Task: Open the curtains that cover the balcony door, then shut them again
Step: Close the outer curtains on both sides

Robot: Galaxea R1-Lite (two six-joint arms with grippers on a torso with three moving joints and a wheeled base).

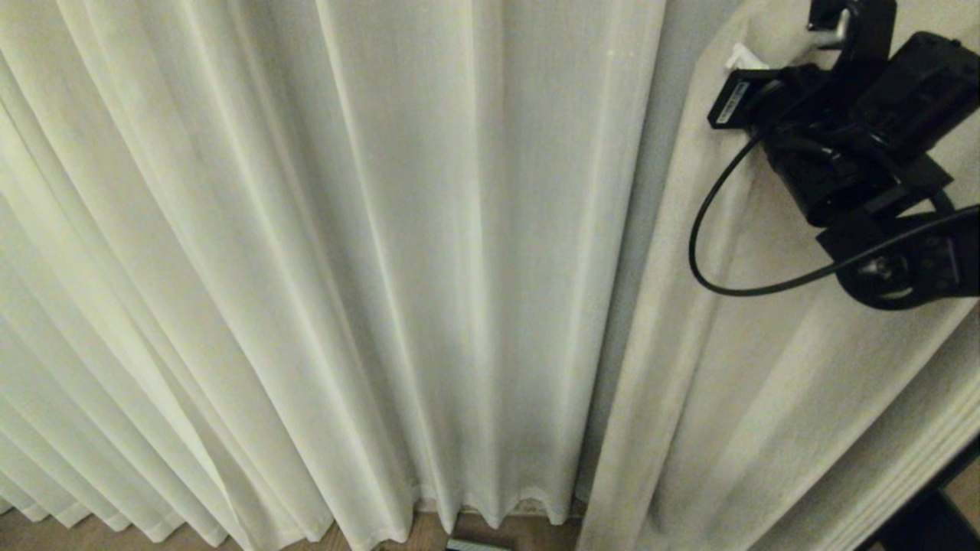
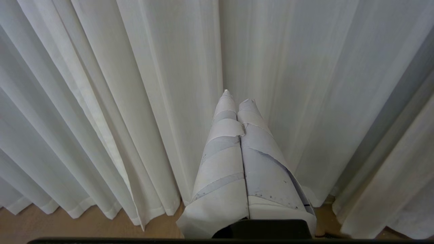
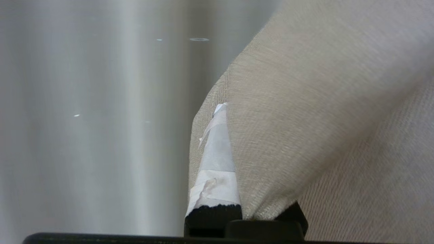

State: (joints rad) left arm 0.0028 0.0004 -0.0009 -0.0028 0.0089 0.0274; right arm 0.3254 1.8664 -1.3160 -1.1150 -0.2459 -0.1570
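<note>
The right gripper (image 3: 223, 112) is clenched on the inner edge of the right curtain panel (image 1: 735, 398). The left gripper (image 2: 237, 96), fingers pressed together and empty, hangs before the left curtain panel (image 1: 306, 268).

We list the curtains (image 1: 429, 252) as cream-white cloth, matt, softly pleated; up close in the right wrist view we note a fine, slightly rough weave. The left gripper (image 2: 237, 96) we record as wrapped in pale, matt tape, creased at the edges. The right gripper (image 3: 220, 112) carries like tape over black plastic. The floor (image 2: 67, 225) we enter as light wood, smooth.
</note>
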